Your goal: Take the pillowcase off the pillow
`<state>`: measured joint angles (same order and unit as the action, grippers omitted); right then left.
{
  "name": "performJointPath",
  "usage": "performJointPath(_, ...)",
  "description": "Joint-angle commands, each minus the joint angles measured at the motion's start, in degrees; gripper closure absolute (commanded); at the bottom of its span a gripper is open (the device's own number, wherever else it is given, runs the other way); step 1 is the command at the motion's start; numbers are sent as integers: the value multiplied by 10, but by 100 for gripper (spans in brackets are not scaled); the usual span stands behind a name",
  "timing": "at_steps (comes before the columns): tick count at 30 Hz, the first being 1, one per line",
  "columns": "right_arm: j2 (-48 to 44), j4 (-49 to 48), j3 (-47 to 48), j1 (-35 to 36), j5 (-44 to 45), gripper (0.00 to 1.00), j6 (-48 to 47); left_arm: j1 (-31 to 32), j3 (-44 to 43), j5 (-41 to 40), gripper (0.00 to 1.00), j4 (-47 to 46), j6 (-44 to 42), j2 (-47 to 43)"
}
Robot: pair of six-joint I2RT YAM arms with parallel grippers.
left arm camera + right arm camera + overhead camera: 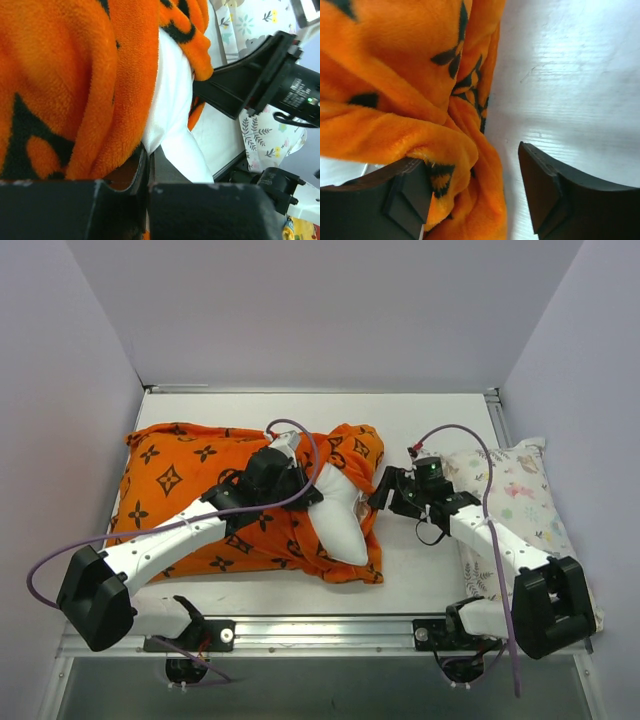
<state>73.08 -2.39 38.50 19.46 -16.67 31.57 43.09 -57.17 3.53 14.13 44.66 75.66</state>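
Task judged only begun. The bright orange fleece pillowcase w/ black flower motifs [185, 475] is seen lying left of centre on the white surface [430, 430], most of its length filled and bulging; its long axis runs left-right across the surface, closed end at far left, open mouth pointing right. The left end effector [149, 160] is found at that mouth, fingers brought together w/ barely a slit between; white fabric runs down into the slit, so it is judged clamped on the pillow, though the exact bite is hidden. The plain white stuffed pillow [340, 520] is exposed only at its right end, poking out toward the near right; the rest is covered. The right end effector [472, 172] is held spread apart at the mouth's orange hem; a fold is draped over one finger, nothing gripped. Left to do: approx. the whole sleeve is to be stripped off. A white pastel-printed pillow [520, 490] lies at far right, partly under the right arm.
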Motion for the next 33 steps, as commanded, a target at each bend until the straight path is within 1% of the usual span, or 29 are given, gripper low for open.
performJointPath(1, -64, 59, 36, 7, 60, 32, -27, 9, 24, -24, 100, -31, -4, -20)
performJointPath(2, -99, 66, 37, 9, 63, 30, -36, 9, 28, -25, 100, -33, -4, -23)
performJointPath(3, -115, 67, 37, 16, 67, 24, -41, 11, 29, -25, 100, -34, -3, -23)
performJointPath(6, -152, 46, 47, 50, 62, 18, -69, 20, 26, -27, 100, -32, -8, -19)
performJointPath(7, -154, 38, 54, 76, 61, 17, -76, 27, 25, -28, 100, -31, -11, -18)
performJointPath(9, -134, 38, 75, 107, 85, 14, -108, 31, 20, -31, 100, -24, -13, -16)
performJointPath(10, -121, 44, 89, 141, 103, 13, -119, 37, 18, -31, 100, -22, -16, -16)
performJointPath(11, -88, 48, 114, 152, 133, 13, -127, 39, 17, -31, 100, -19, -17, -16)
performJointPath(13, -48, 45, 137, 164, 153, 12, -134, 45, 9, -31, 100, -9, -20, -16)
performJointPath(14, -6, 45, 158, 164, 158, 13, -135, 52, 7, -31, 100, -7, -21, -17)
performJointPath(16, 36, 59, 189, 163, 231, 16, -129, 61, 0, -49, 100, 7, -24, -20)
performJointPath(17, 77, 82, 204, 150, 257, 20, -126, 74, -1, -54, 100, 12, -26, -28)
performJointPath(18, 92, 89, 230, 140, 282, 33, -123, 81, -1, -56, 100, 25, -27, -31)
performJointPath(20, 123, 99, 244, 115, 298, 55, -100, 96, -1, -72, 100, 37, -30, -49)
performJointPath(21, 131, 104, 257, 86, 298, 76, -91, 107, 1, -81, 100, 48, -30, -56)
performJointPath(22, 142, 108, 266, 74, 298, 82, -80, 112, 2, -87, 100, 54, -28, -63)
performJointPath(23, 165, 118, 273, 65, 302, 87, -74, 117, 6, -92, 100, 58, -28, -81)
performJointPath(24, 175, 122, 280, 42, 304, 96, -69, 124, 9, -94, 100, 60, -27, -91)
performJointPath(25, 186, 123, 292, 32, 295, 99, -64, 129, 13, -101, 100, 60, -24, -103)
performJointPath(26, 207, 124, 296, 19, 289, 100, -50, 134, 20, -106, 100, 60, -22, -126)
performJointPath(27, 217, 122, 306, -3, 279, 100, -44, 145, 22, -116, 100, 58, -21, -138)
performJointPath(29, 244, 105, 309, -23, 232, 100, -26, 160, 29, -132, 100, 55, -19, -175)
performJointPath(30, 253, 100, 313, -40, 217, 100, -17, 174, 32, -152, 100, 55, -20, -187)
performJointPath(31, 274, 96, 323, -47, 193, 100, -12, 179, 33, -160, 100, 53, -20, -211)
performJointPath(32, 282, 75, 326, -53, 137, 100, 0, 184, 36, -167, 100, 49, -21, -223)
performJointPath(33, 289, 59, 325, -58, 112, 100, 8, 188, 37, -179, 100, 47, -21, -233)
